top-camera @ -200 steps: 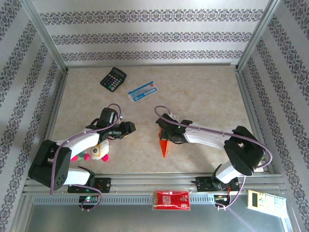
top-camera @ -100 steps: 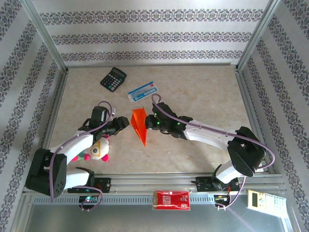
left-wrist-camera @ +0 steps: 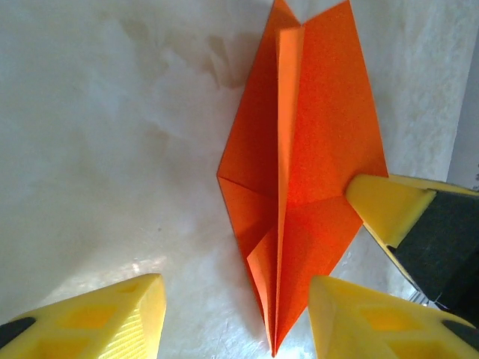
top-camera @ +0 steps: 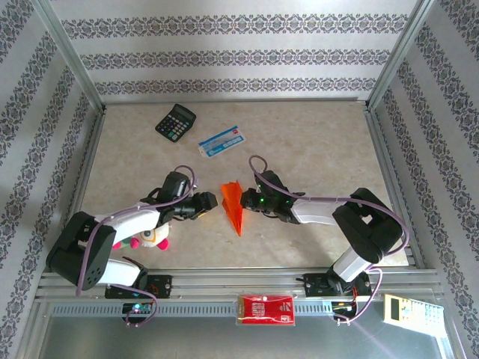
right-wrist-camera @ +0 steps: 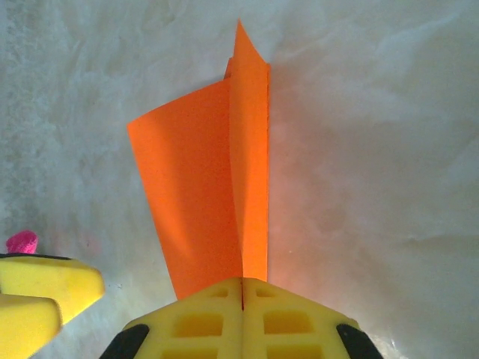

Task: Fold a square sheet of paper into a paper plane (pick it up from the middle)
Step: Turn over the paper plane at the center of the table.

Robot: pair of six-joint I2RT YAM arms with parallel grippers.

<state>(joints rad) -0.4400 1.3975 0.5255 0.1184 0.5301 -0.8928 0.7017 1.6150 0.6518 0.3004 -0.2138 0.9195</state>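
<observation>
The left gripper (top-camera: 204, 208) is held low over the tabletop (top-camera: 314, 142), its jaws partly apart and closed on nothing, just beside the paper plane (top-camera: 234, 203). The orange dart is set between the two arms, point toward the near edge, centre crease raised. Its right side is pinched in the shut jaws of the right gripper (top-camera: 250, 202). The free left wing is best taken near mid-length and pressed squarely along the crease, so that the fold is not skewed. The right-hand pinch should be kept firm, since thin paper is easily dragged or torn.
</observation>
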